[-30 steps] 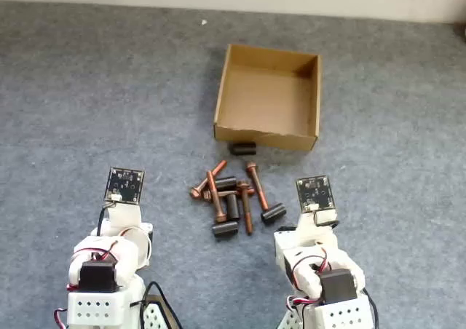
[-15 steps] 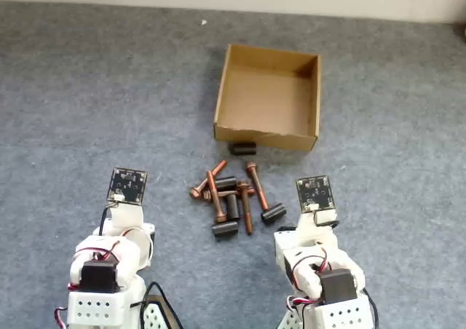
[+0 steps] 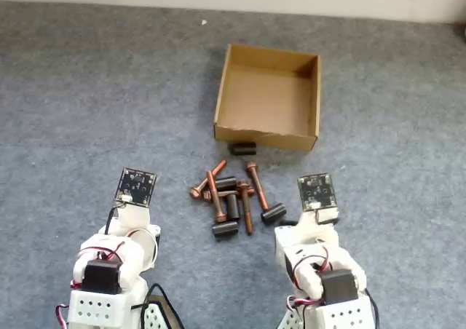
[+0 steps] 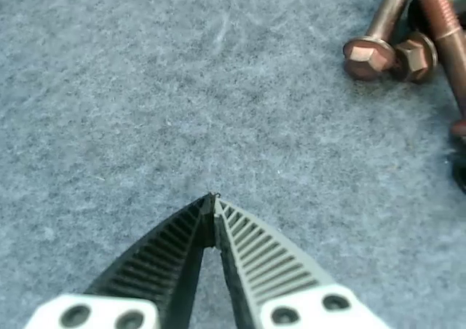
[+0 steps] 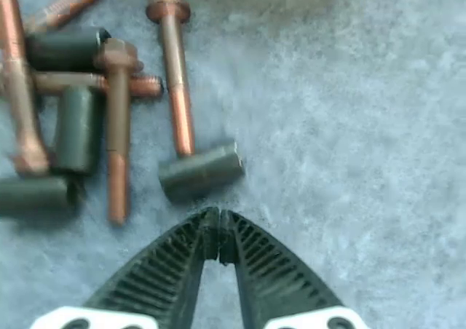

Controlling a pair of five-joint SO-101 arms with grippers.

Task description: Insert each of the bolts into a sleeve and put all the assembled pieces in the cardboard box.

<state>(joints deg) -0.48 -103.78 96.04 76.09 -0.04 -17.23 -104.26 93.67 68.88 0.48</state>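
Several copper bolts (image 3: 216, 196) and dark sleeves (image 3: 225, 229) lie in a loose pile on the grey carpet between the two arms. One bolt (image 5: 177, 89) ends against a sleeve (image 5: 200, 170) lying crosswise, just ahead of my right gripper (image 5: 218, 220), which is shut and empty. My left gripper (image 4: 212, 199) is shut over bare carpet, with two bolt heads (image 4: 368, 56) off to its side. The cardboard box (image 3: 315, 100) stands empty beyond the pile. A lone sleeve (image 3: 242, 148) lies against the box's front wall.
The left arm (image 3: 135, 191) and the right arm (image 3: 317, 196) flank the pile. Grey carpet stretches open on both sides of the box, and a pale wall edge runs along the far side.
The left arm has shifted slightly toward the pile. The right arm has barely moved. Bolts, sleeves and box lie as before.
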